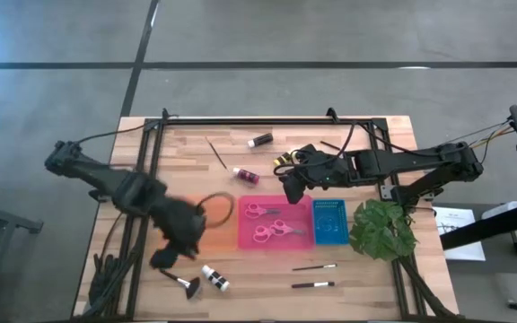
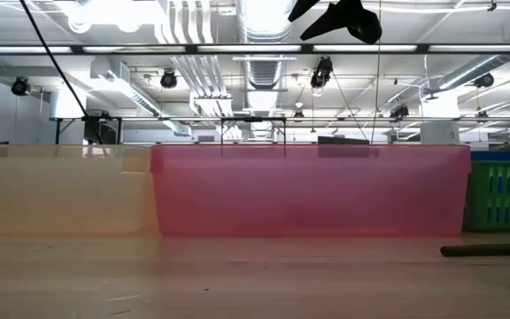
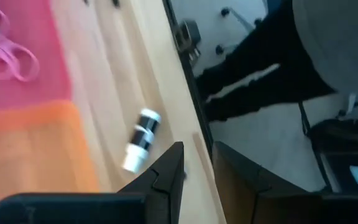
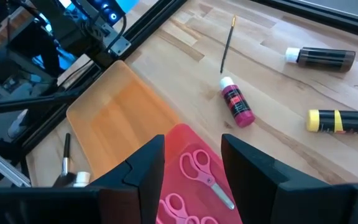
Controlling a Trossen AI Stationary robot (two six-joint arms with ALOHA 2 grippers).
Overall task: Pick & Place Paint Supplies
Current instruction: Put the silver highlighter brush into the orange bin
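Note:
My left gripper point(image 1: 165, 258) hangs above the near left part of the table, beside the orange tray point(image 1: 218, 235). Its fingers point(image 3: 168, 173) stand a little apart with nothing between them. A white and black bottle point(image 3: 140, 139) lies on the table ahead of it, next to a wide brush point(image 1: 183, 283). My right gripper point(image 4: 191, 140) is open and empty above the far edge of the pink tray point(image 1: 302, 240), where two pink scissors point(image 1: 267, 222) lie. The pink bottle point(image 4: 237, 106), yellow bottle point(image 4: 342, 121), black bottle point(image 4: 321, 57) and a thin brush point(image 4: 227, 45) lie on the far part of the table.
A blue basket point(image 1: 330, 222) stands right of the pink tray, with a green plant point(image 1: 382, 230) beyond it. Two thin brushes point(image 1: 314, 275) lie near the front edge. The low view shows the trays' near walls point(image 2: 308, 190) and my right gripper point(image 2: 339, 18) high above.

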